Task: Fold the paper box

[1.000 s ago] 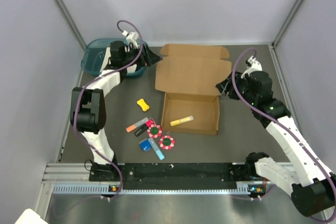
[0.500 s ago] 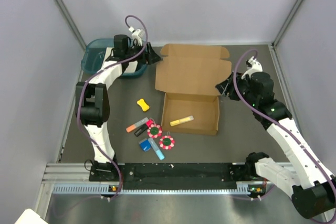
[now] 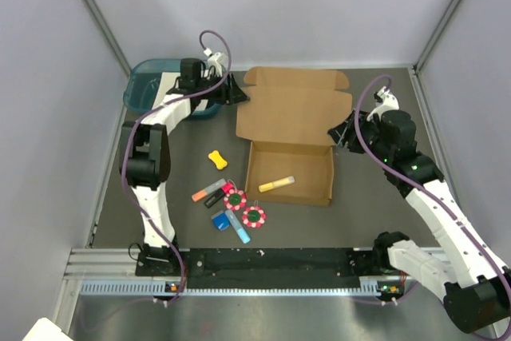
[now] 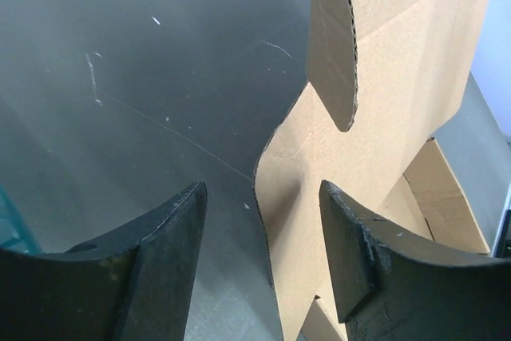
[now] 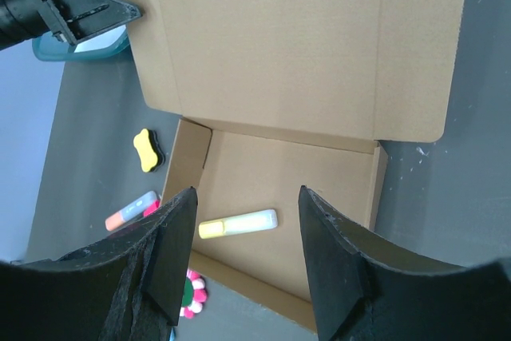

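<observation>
Two arms reach toward the paper box (image 3: 291,113) in the top view. The box lies unfolded on the bench (image 3: 192,133), with its shallow tray part, walls raised, on the near side and its wide lid panel flat beyond. A yellow highlighter (image 3: 276,184) lies inside the tray part. The left pincer (image 3: 238,93) sits at the box's far left corner, by the lid's side flap. A teal tray (image 3: 144,89) stands left of the box, beyond that arm. The right pincer (image 3: 337,135) hovers at the box's right edge, where the lid meets the tray part. A yellow bone-shaped piece (image 3: 217,159) and a cluster of small items (image 3: 233,204) lie left of the box's near corner.

From the left wrist, the left pincer is released. Its dark fingers (image 4: 160,245) stand apart with the box's curved flap edge in the gap. Bare bench shows between that edge and the left finger; whether the right finger touches the cardboard I cannot tell.

From the right wrist, the right pincer is released too, with its fingers (image 5: 160,253) spread and nothing gripped. It looks down on the box, and the highlighter shows between the fingers. The left pincer's tip meets the lid's corner flap.
</observation>
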`<state>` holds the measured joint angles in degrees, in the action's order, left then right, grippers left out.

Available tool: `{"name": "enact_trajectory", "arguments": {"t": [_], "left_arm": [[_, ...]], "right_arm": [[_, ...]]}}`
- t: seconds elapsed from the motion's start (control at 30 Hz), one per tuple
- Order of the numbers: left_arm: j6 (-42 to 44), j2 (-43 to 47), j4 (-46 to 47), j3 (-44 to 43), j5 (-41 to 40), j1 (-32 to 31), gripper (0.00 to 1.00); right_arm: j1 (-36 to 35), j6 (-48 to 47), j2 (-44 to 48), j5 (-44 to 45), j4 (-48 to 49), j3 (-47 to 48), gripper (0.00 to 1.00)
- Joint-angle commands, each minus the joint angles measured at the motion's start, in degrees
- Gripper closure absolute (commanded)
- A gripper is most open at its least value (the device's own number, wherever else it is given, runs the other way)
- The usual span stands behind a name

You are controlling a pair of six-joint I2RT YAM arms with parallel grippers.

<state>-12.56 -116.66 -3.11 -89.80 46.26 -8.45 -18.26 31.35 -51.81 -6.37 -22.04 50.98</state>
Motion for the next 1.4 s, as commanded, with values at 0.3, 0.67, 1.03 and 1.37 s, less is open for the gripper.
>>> {"name": "enact_trajectory", "arguments": {"t": [0.3, 0.67, 1.03, 1.37], "left_arm": [[-1.0, 0.2, 5.1, -0.6, 4.5, -1.4, 0.59], [-1.2, 4.2, 7.9, 3.6, 3.7, -1.4, 0.81], [-1.2, 9.1, 13.9, 8.8, 2.9, -1.6, 0.94], [1.3, 12.0, 19.0, 13.7, 0.4, -3.1, 1.00]], "right_arm": [[-0.1, 0.1, 1.4, 1.1, 2.2, -0.4, 0.46], [-0.1, -2.3, -0.9, 21.7, -1.4, 3.2, 0.46], [3.0, -14.4, -13.8, 16.5, 4.9, 12.1, 0.34], [11.5, -17.0, -15.3, -1.8, 21.0, 3.7, 0.34]]}}
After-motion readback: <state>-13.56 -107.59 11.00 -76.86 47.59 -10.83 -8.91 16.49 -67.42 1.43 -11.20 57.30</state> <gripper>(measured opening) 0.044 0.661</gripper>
